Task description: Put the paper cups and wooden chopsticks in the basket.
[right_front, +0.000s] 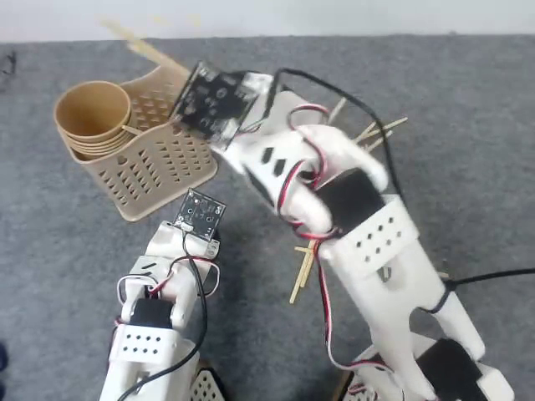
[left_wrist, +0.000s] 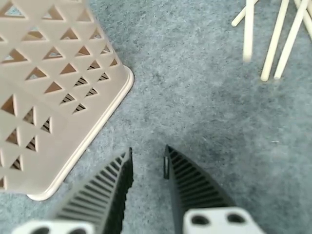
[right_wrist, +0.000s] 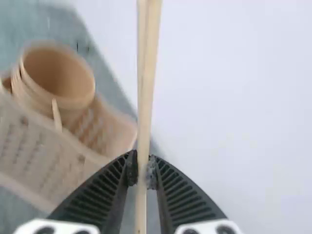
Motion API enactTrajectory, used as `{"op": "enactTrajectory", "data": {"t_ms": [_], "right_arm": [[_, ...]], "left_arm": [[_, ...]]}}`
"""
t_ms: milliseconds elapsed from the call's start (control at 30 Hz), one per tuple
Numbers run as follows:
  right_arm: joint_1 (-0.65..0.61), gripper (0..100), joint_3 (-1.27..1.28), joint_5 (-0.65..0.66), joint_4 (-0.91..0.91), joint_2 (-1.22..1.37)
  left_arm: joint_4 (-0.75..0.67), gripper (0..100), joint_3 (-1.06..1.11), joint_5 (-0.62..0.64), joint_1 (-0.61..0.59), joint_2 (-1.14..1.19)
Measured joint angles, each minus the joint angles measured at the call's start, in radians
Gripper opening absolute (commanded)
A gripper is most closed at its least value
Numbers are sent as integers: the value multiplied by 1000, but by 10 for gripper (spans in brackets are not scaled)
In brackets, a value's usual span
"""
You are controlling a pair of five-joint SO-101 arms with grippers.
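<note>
The perforated basket (right_front: 167, 167) sat on the grey mat (right_front: 468, 109), stacked paper cups (right_front: 92, 110) nested in one end; the right gripper (right_wrist: 141, 168) hung above it, pinched tight on wooden chopsticks (right_wrist: 146, 73), held high probably to clear the rim; the left gripper (left_wrist: 147, 158), narrowly parted and empty, hovered beside the basket's corner; loose chopsticks (right_front: 303, 267) lay unclaimed.

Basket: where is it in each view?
High view: basket upper left, paper cups stacked inside.
Left wrist view: its perforated corner beside the open left gripper.
Right wrist view: basket beyond the chopsticks held in the right gripper.
Shared landmark: the paper cups, high and right wrist views.
</note>
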Motion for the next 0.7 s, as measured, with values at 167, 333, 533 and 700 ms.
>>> {"op": "enactTrajectory", "data": {"t_ms": [167, 333, 533, 700], "right_arm": [[-25, 7, -2, 0, -247, 127], [-46, 7, -44, -26, -451, 290], [-54, 7, -315, -183, -499, 563], [-58, 7, -615, -204, -410, 802]], "left_arm": [[0, 94, 11, 0, 2, 0], [0, 94, 11, 0, 0, 0], [0, 94, 11, 0, 2, 0], [0, 94, 11, 0, 0, 0]]}}
